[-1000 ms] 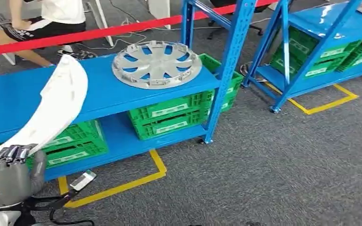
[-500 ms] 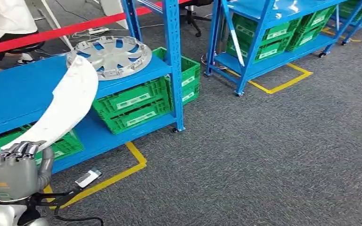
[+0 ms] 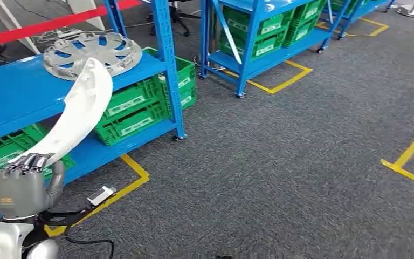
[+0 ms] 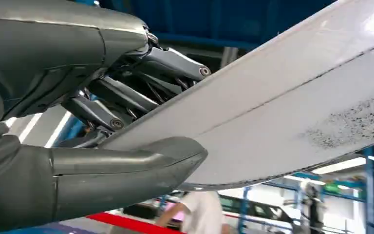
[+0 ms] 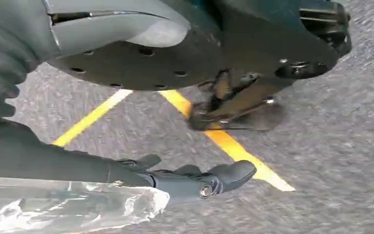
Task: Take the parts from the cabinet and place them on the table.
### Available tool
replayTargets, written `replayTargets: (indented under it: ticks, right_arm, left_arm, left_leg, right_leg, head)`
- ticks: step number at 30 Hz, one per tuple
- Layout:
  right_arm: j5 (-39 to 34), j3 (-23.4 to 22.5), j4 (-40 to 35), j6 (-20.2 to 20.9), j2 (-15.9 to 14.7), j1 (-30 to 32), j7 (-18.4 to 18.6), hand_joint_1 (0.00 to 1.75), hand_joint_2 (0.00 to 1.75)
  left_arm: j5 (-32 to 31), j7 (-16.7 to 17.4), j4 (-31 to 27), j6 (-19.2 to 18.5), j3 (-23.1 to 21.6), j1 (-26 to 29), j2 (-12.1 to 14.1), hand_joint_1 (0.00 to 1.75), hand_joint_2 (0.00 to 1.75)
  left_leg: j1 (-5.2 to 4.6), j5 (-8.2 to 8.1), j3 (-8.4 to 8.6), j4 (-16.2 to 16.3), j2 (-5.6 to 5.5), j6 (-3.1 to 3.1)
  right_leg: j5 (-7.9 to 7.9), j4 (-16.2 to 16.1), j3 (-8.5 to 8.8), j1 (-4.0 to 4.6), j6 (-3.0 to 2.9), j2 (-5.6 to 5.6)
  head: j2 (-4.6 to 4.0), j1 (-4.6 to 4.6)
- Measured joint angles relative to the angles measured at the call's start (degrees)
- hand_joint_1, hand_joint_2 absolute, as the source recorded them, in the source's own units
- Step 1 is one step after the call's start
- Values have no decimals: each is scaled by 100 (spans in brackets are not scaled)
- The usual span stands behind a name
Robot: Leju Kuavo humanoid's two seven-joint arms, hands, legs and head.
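My left hand point(image 3: 24, 186) grips the lower end of a long, curved white panel point(image 3: 81, 113), which rises up and to the right in front of the blue cabinet shelf point(image 3: 11, 97). In the left wrist view the thumb and dark fingers of the left hand point(image 4: 78, 146) clamp the white panel point(image 4: 297, 97) from both sides. A silver wheel cover point(image 3: 91, 51) lies flat on the shelf top behind the panel's tip. My right hand point(image 5: 195, 180) hangs over the carpet with its fingers stretched out and the thumb well apart; crinkled clear plastic point(image 5: 68, 207) lies along the fingers' base.
Green crates point(image 3: 135, 108) fill the cabinet's lower shelf. A second blue rack point(image 3: 248, 38) with green crates stands behind. Yellow floor tape point(image 3: 409, 162) marks the grey carpet at the right. A small white device point(image 3: 101, 195) and cables lie near my left side. A red barrier point(image 3: 38, 27) runs behind.
The whole view has swung to the right, so the cabinet and racks have shifted left and more carpet shows. My left hand still holds the white panel the same way.
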Motion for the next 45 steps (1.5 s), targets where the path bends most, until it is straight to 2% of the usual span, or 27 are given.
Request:
replayTargets:
  ticks: [2,3,5,6,8,9,11,13,15,18,19,20,24,25,26,27,30,31,33,34,35,39,40,41,42,44,45]
  right_arm:
    - [-22,-11,0,0,0,12,4,0,175]
    - [-37,-22,0,-2,0,18,13,0,175]
    - [-59,-39,0,-2,-4,1,13,0,175]
    - [-72,-42,4,-4,-13,-15,11,0,175]
    - [-92,-44,15,-4,-13,9,7,0,175]
    - [-107,-44,28,-7,-13,37,15,0,175]
    - [-125,-46,35,-23,-26,40,31,0,175]
    - [-142,-46,42,-35,-35,27,28,0,175]
    - [-160,-46,46,-35,-37,24,20,0,175]
    - [-197,-46,48,-35,-44,32,-22,0,175]
    - [-203,-46,50,-35,-46,26,-24,0,175]
    - [-210,-46,59,-42,-92,15,-31,0,175]
    - [-219,-44,77,-42,-103,58,-46,0,175]
    - [-221,-44,79,-42,-105,88,-48,0,175]
    - [-221,-41,79,-39,-105,84,-50,0,175]
    - [-221,-39,79,-37,-105,85,-50,0,175]
    - [-221,-37,79,-35,-105,58,-57,0,175]
    - [-221,-37,79,-35,-105,63,-57,0,175]
    - [-221,-37,79,-37,-105,80,-57,0,175]
    - [-219,-37,79,-37,-107,79,-57,0,175]
    - [-221,-37,79,-37,-114,62,-57,0,175]
    - [-221,-37,81,-37,-120,59,-63,0,175]
    - [-221,-37,79,-35,-118,70,-63,0,175]
    - [-221,-37,79,-35,-116,66,-63,0,175]
    - [-219,-37,79,-35,-116,61,-63,0,175]
    - [-221,-37,79,-37,-116,45,-63,0,175]
    - [-223,-37,79,-35,-116,47,-63,0,175]
  left_arm:
    - [77,-42,83,-22,15,-50,9,175,175]
    - [83,-53,116,-31,20,-79,13,175,175]
    - [110,-81,153,-46,24,-104,13,175,175]
    - [134,-90,173,-48,28,-124,20,175,175]
    - [140,-120,232,-59,29,-182,4,175,175]
    - [153,-127,254,-59,24,-200,-7,175,175]
    - [182,-129,337,-63,15,-234,-7,175,175]
    - [234,-129,422,-68,15,-246,-2,175,175]
    - [324,-129,512,-90,15,-279,7,175,175]
    - [435,-138,615,-155,13,-360,7,175,175]
    - [449,-140,641,-173,13,-392,7,175,175]
    - [481,-140,676,-186,11,-437,7,175,175]
    - [639,-190,766,-291,9,-457,15,175,175]
    - [691,-208,776,-319,9,-479,17,175,175]
    - [709,-223,785,-330,9,-486,13,175,175]
    - [726,-225,789,-332,11,-488,17,175,175]
    - [737,-225,829,-345,11,-487,22,175,175]
    - [737,-230,849,-350,11,-486,22,175,175]
    - [737,-232,875,-350,11,-493,22,175,175]
    - [737,-232,875,-350,11,-499,22,175,175]
    - [737,-232,877,-350,11,-506,22,175,175]
    - [739,-234,892,-350,7,-528,17,175,175]
    - [739,-234,892,-350,7,-539,19,175,175]
    - [741,-234,897,-352,7,-551,22,175,175]
    - [756,-234,897,-352,7,-554,24,175,175]
    - [970,-269,920,-456,9,-537,37,175,175]
    - [1065,-295,934,-496,9,-536,42,175,175]
  left_leg:
    - [7,127,-197,18,140,-38]
    - [12,178,-281,43,186,-62]
    - [-2,250,-363,108,297,-134]
    - [1,324,-397,118,378,-166]
    - [24,438,-409,88,508,-213]
    - [27,473,-416,71,532,-251]
    - [92,-86,-555,422,-42,-323]
    - [104,-680,-797,1353,-212,-360]
    - [109,-821,-871,1939,-222,-381]
    - [174,-331,-224,1207,-260,-415]
    - [230,-300,126,723,-411,-461]
    - [228,-482,338,436,-661,-474]
    - [183,-494,204,401,-479,-244]
    - [173,-459,188,386,-400,-184]
    - [144,-429,150,385,-357,-135]
    - [113,-401,108,387,-288,-98]
    - [27,-333,-10,394,-63,-50]
    - [7,-315,-32,396,11,-45]
    - [-13,-306,-26,396,131,-46]
    - [-22,-305,-17,396,183,-47]
    - [-30,-295,-13,396,231,-67]
    - [-56,-249,-13,384,453,-166]
    - [-53,-294,-24,407,400,-202]
    - [-30,-411,-61,527,63,-254]
    - [-23,-647,-200,856,-134,-276]
    - [3,-1076,-609,1799,-223,-319]
    - [7,-1134,-739,2076,-223,-330]
  right_leg:
    - [464,-352,442,-22,29,-52]
    - [548,-809,812,-22,37,-153]
    - [293,-2027,1784,11,5,-479]
    - [183,-2283,1808,36,-38,-442]
    - [275,-2195,1657,67,-94,-318]
    - [377,-2272,1614,65,-185,-270]
    - [520,-2252,1554,20,-312,-187]
    - [601,-2175,1375,22,-350,-81]
    - [670,-2078,1170,28,-334,61]
    - [765,-1940,917,-13,-240,250]
    - [785,-1870,853,-18,-202,318]
    - [796,-1800,740,-7,-157,374]
    - [938,-1735,519,-69,-39,602]
    - [872,-1665,478,-64,-40,423]
    - [647,-1415,360,-46,-46,160]
    - [374,-993,178,-45,-44,49]
    - [-164,157,-230,-36,-82,-11]
    - [-111,86,-105,-13,-109,-12]
    - [247,-745,510,42,-189,-71]
    - [422,-1295,874,83,-243,-198]
    - [362,-1673,1067,145,-287,-464]
    - [436,-1746,1006,165,-340,-283]
    - [505,-1813,1125,103,-362,-230]
    - [534,-1828,1094,93,-377,-187]
    - [566,-1826,1068,83,-410,-139]
    - [599,-1822,1024,87,-441,-7]
    - [610,-1816,1007,93,-438,64]
  head:
    - [0,4]
    - [0,6]
    - [0,24]
    - [0,11]
    - [0,9]
    - [0,11]
    - [0,9]
    - [0,7]
    - [0,15]
    - [0,11]
    - [0,11]
    - [0,-20]
    - [0,9]
    - [0,17]
    - [0,46]
    - [0,68]
    - [0,72]
    - [0,66]
    - [0,66]
    - [0,72]
    - [0,68]
    - [0,68]
    - [0,65]
    - [0,46]
    - [0,33]
    - [0,33]
    - [0,31]
